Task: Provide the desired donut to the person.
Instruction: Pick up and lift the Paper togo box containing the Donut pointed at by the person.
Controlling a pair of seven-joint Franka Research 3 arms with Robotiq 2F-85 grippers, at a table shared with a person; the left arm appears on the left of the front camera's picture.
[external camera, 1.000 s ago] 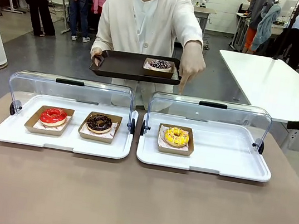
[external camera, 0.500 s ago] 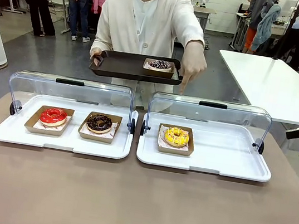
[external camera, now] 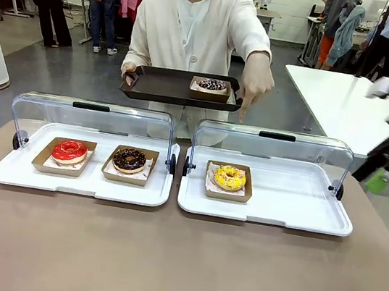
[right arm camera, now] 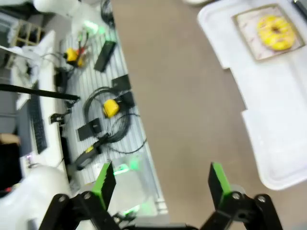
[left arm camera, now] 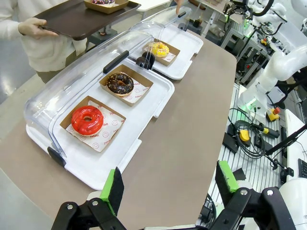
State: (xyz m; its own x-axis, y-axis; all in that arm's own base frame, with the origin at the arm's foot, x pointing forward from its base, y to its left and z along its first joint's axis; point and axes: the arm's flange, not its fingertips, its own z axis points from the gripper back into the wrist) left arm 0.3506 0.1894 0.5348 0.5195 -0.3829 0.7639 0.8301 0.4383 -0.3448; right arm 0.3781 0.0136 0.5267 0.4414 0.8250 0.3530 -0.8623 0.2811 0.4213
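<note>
- Person (external camera: 197, 29) in a cream cardigan and white mask stands at the far side of the brown table (external camera: 177, 260).
- Holding hand (external camera: 129, 71) grips a dark tray (external camera: 159, 85) at chest height. On it sits 1 sprinkled donut (external camera: 211, 84) in a paper boat.
- Pointing hand (external camera: 255, 81) has its index finger aimed straight down. The tip is just above the raised lid of the right case (external camera: 280, 209), roughly in line with the yellow donut (external camera: 230, 177).
- Yellow donut lies in its own brown paper boat in the left part of the right case, the 1 item there. Nothing touches it.
- Left case (external camera: 14, 173) holds 2 items side by side: the red donut (external camera: 69, 150) at the outer end and the chocolate donut (external camera: 129, 159) toward the middle.
- Both clear lids are swung up along the far side.
- Left gripper (left arm camera: 169, 179) has its jaws wide apart with nothing between the green pads. It hangs above the near table edge by the left case's end, with the red donut nearest.
- Right gripper (right arm camera: 160, 177) has its jaws spread and is empty. Its wrist view is blurred. It is over the table's edge, well apart from the yellow donut. The front view shows it smeared at the right edge, past the right case.
</note>
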